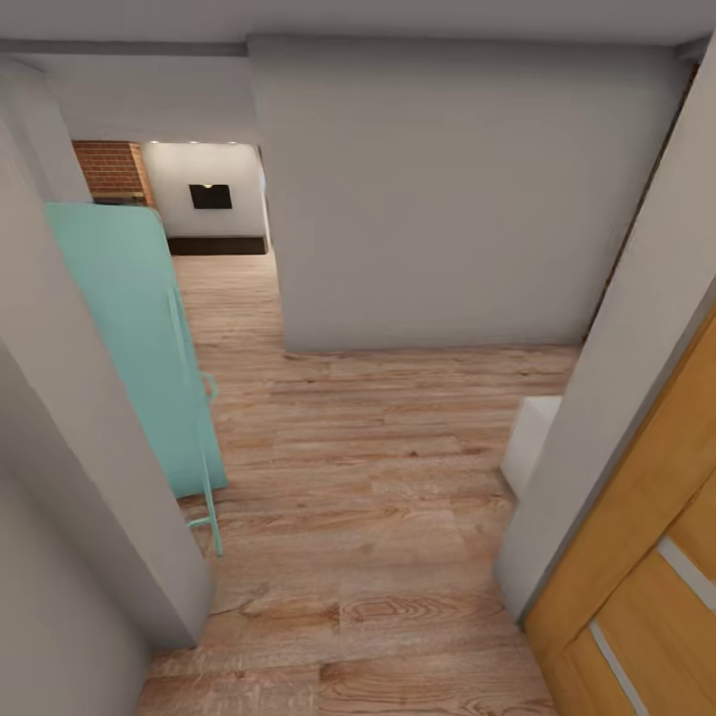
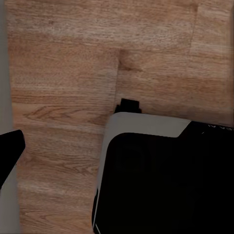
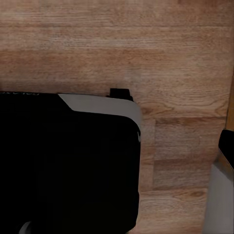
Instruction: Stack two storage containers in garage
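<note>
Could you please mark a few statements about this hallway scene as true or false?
1. The floor is light wood planking. True.
2. A red car stands at the far end of the passage. False: the far end shows a brick wall and a black wall TV.
3. A mint-green door stands open on the left side of the head view. False: what stands there is a freestanding mint-green panel.
4. An orange-red bin sits on the floor ahead. False: what sits on the floor ahead at the right is a white box-like object.
5. A wooden door shows at the lower right of the head view. True.
</note>
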You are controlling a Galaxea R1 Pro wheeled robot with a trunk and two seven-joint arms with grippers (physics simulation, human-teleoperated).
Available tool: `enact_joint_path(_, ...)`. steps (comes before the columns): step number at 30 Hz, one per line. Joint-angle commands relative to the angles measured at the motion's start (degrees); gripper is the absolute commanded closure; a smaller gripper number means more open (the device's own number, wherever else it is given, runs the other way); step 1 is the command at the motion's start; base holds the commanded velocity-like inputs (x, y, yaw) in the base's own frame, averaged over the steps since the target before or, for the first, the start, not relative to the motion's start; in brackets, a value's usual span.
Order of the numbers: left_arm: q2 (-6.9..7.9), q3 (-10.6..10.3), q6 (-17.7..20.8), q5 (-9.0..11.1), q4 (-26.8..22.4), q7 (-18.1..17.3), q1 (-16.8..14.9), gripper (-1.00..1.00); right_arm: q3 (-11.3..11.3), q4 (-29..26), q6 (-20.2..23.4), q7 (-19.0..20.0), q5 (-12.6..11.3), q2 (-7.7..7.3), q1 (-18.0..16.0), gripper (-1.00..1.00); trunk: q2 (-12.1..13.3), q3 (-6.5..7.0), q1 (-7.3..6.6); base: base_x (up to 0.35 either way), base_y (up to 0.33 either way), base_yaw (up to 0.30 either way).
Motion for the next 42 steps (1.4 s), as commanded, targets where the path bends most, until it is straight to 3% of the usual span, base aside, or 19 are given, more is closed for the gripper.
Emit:
enact_joint_path(1, -0.01, 0.25, 0.17, 0.40, -0.03, 0.05, -0.03, -1.00, 0.48, 0.18, -0.19, -0.05, -0.51, 0.05, -0.07, -1.00, -0.06, -0.07, 0.04, 0.323, 0.000, 0.000)
enact_joint_path(42, -0.03, 0.25, 0.19, 0.56, -0.03, 0.05, -0.03, -1.00, 0.48, 0.18, 0.05, -0.57, -0.44, 0.04, -0.03, -1.00, -0.06, -0.07, 0.04, 0.323, 0.000, 0.000)
